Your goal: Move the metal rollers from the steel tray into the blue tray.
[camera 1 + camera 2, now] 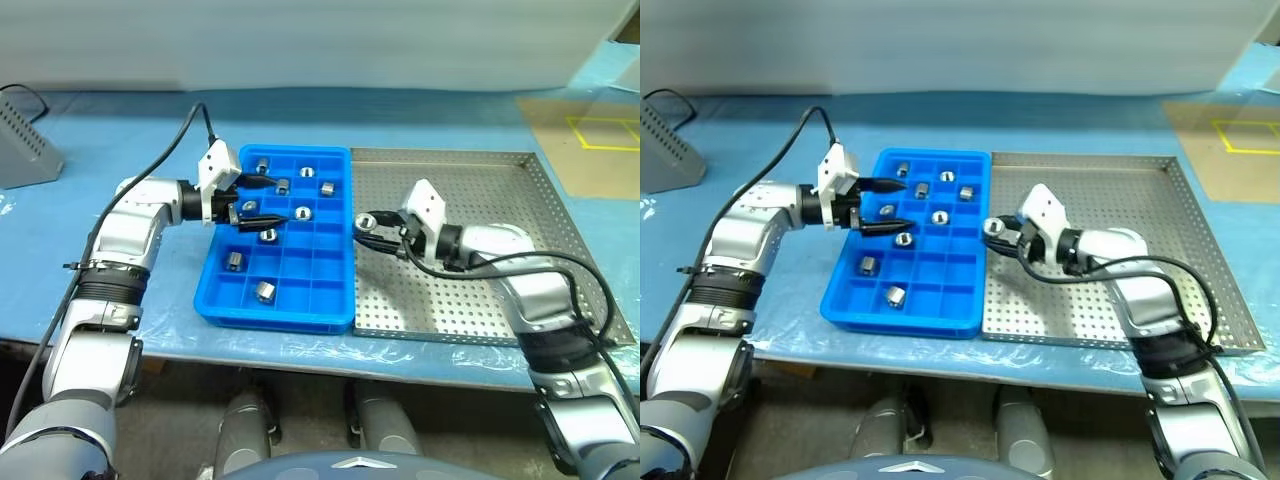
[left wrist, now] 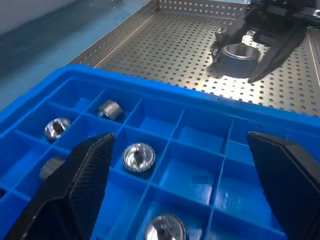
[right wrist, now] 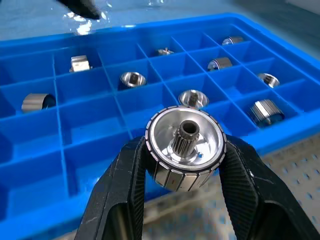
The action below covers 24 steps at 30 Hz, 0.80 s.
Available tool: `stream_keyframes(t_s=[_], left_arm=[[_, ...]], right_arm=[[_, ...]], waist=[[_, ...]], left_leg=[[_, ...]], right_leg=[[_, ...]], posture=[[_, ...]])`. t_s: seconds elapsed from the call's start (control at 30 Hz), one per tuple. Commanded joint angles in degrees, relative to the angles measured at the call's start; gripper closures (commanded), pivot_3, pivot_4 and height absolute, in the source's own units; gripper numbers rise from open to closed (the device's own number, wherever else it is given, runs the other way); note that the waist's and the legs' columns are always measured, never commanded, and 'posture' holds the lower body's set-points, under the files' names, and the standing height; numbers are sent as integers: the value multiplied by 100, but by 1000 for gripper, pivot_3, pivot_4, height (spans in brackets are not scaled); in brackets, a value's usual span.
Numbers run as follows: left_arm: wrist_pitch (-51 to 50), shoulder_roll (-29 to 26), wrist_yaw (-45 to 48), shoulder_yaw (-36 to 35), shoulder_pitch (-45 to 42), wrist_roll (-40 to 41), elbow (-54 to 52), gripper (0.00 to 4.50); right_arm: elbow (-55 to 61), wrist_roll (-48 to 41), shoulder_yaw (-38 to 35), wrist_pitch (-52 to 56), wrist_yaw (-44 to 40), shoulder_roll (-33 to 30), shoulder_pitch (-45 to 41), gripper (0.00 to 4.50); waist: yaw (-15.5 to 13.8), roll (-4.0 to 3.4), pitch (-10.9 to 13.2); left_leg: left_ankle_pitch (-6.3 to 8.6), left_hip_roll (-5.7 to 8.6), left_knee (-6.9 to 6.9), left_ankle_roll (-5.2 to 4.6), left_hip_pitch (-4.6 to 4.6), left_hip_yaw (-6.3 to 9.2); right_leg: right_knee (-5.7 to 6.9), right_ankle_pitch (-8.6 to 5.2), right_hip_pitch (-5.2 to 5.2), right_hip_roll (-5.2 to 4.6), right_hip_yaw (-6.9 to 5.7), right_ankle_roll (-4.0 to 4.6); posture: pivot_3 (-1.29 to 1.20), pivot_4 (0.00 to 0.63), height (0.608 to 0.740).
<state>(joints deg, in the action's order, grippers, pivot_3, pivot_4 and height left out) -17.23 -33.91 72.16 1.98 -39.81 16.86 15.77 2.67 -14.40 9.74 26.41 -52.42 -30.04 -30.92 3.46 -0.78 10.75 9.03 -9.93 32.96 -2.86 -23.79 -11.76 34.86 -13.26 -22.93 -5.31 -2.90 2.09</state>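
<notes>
steel roller [image 3: 185, 148] pinched in right tool [image 3: 184, 165] beside blue tray [image 1: 335, 318].

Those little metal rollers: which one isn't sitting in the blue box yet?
The metal roller pinched between the right gripper's fingers, held above the steel tray beside the blue tray. All the others lie in the blue tray's compartments.

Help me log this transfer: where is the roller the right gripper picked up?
The roller is clamped in the right gripper, held above the steel tray beside its left edge, just short of the blue tray.
</notes>
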Motion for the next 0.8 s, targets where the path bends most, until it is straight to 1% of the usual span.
stream_keyframes(t_s=[0.03,0.17,0.27,0.47,0.6,0.8], left_arm=[[-310,-199,-94,-168,343,252,-843,0],[-730,-240,-316,-210,742,480,-1582,0],[-929,-237,-501,-182,974,575,-1962,0],[-1078,-203,-700,-111,1074,643,-2129,0],[-1055,-191,-715,-54,1001,656,-2035,0],[-941,-110,-605,119,818,611,-1770,0]], right_arm=[[-802,184,296,-549,-242,318,-408,2794],[-2116,550,370,-1177,-292,467,-792,2794],[-2480,571,308,-1386,-449,487,-960,2794],[-2477,661,300,-1521,-580,423,-859,2794],[-2264,558,145,-1383,-628,291,-707,2794],[-1727,456,-71,-1207,-640,12,-248,2794]], waist=[[-109,-1,0],[-366,-2,1],[-468,0,2],[-508,1,2],[-513,1,2],[-576,2,1]], left_leg=[[-3,-2,-2,3,-6,0],[-9,-9,-5,14,-9,-1],[-13,-5,3,21,0,-4],[-30,-15,-1,50,29,-2],[-33,-16,-4,55,32,-2],[-32,-12,-9,52,29,-3]], right_leg=[[5,0,-8,0,-1,0],[18,-2,-16,1,-4,5],[31,-2,-10,-3,0,8],[67,-1,-4,1,2,10],[70,-1,-4,3,3,11],[59,-2,-4,2,4,12]], posture=[[-189,150,740],[-139,150,740],[-126,150,740],[-128,150,740],[-148,150,740],[-203,150,740]])
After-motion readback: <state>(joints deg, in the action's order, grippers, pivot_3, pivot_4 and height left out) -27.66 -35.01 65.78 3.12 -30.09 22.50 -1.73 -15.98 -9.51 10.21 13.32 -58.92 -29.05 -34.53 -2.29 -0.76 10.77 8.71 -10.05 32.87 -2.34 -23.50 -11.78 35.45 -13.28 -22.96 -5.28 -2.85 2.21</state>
